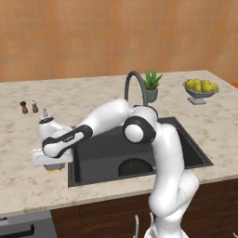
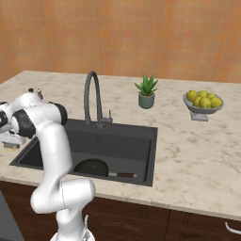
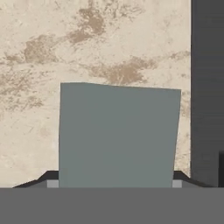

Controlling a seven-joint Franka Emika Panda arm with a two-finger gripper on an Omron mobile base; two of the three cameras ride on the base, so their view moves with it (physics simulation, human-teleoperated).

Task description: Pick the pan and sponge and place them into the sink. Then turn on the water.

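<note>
One thing is already in the sink (image 1: 190,148): the pan (image 2: 92,167), at its near wall. I judge the sponge (image 3: 118,135) step is in hand. My claw (image 1: 55,166) is down over it on the counter (image 1: 28,186) just beside the basin; fingertips flank it, but closed or not I cannot tell. Next: squeeze, lift, carry across. Its yellow underside barely peeks out beneath my hand.

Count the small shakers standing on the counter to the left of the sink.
2: a dark brown shaker and a lighter one, side by side near the counter's far left; the arm may hide others.
</note>
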